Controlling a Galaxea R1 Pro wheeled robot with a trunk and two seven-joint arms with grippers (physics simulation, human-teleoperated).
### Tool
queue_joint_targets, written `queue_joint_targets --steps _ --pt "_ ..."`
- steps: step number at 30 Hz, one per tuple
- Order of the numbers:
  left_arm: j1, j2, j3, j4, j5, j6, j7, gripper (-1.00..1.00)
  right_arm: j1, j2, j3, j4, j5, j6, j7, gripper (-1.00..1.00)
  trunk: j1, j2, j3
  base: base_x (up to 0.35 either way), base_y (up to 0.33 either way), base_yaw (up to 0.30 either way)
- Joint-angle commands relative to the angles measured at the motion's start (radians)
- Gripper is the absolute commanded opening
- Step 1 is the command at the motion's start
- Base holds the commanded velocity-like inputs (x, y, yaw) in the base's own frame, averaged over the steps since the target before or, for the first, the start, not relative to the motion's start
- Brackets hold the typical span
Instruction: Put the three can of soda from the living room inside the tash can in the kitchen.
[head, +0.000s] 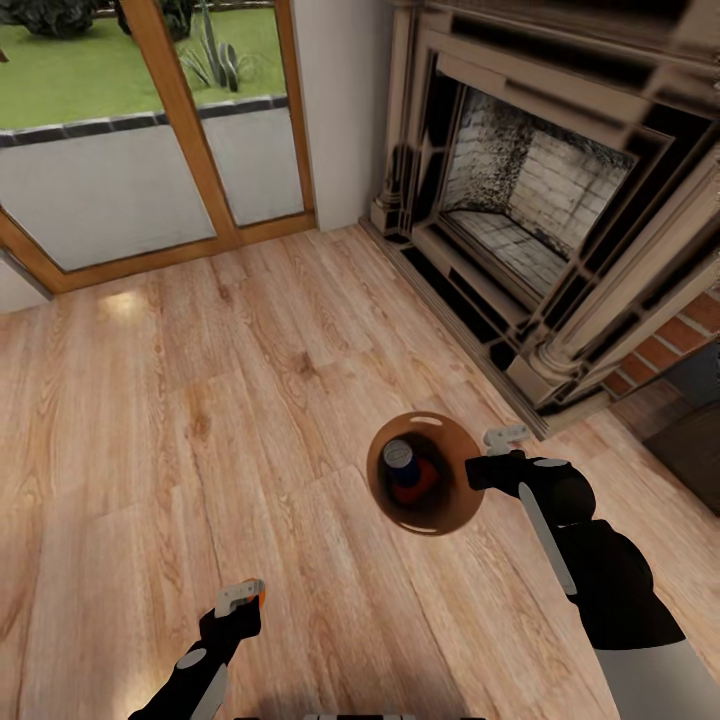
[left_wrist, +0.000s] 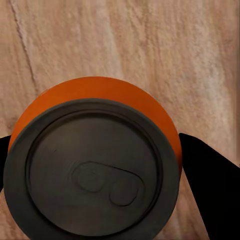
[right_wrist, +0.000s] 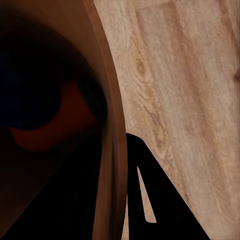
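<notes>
You stood the robot on a light wood plank floor (head: 200, 400) in the living room, with a brick fireplace (head: 540, 200) ahead to the right and a glazed door (head: 150, 130) onto a lawn ahead to the left.

Your right gripper (head: 497, 452) held the trash can (head: 455, 500) by its rim on the side nearest the fireplace, carrying it above the floor. In the right wrist view, the brown rim (right_wrist: 112, 150) ran between the dark fingers (right_wrist: 160, 200), closed onto it. Inside the bin lay a blue can (head: 400, 458) and an orange can (head: 412, 490), touching one another.

Your left gripper (head: 240, 597) was clamped around the third orange can (left_wrist: 95, 165); the left wrist view looked straight onto its grey top, with a dark finger at each side of the body.

The cans looked light, rigid and smooth-sided, so they could slip or roll; a grip across the middle of the body seemed safest. The bin appeared stiff and light, but held at one edge it would likely tilt, so a steady carry mattered.
</notes>
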Motion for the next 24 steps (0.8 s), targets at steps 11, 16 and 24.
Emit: queue_joint_targets --steps 11,16,24 --pt "0.000 0.000 0.000 0.000 0.000 0.000 0.000 -1.00 0.000 0.000 0.001 0.000 -0.018 0.000 0.005 -1.00 -0.042 0.077 0.053 0.000 0.000 0.000" --pt "0.000 0.000 0.000 -0.001 0.000 0.000 0.000 -1.00 0.000 0.000 0.002 0.000 -0.018 0.000 0.005 -1.00 -0.062 0.112 0.077 0.000 0.000 0.000" --pt "0.000 0.000 0.000 -0.001 0.000 0.000 0.000 -1.00 0.000 0.000 0.002 0.000 -0.018 0.000 0.005 -1.00 -0.092 0.168 0.115 0.000 0.000 0.000"
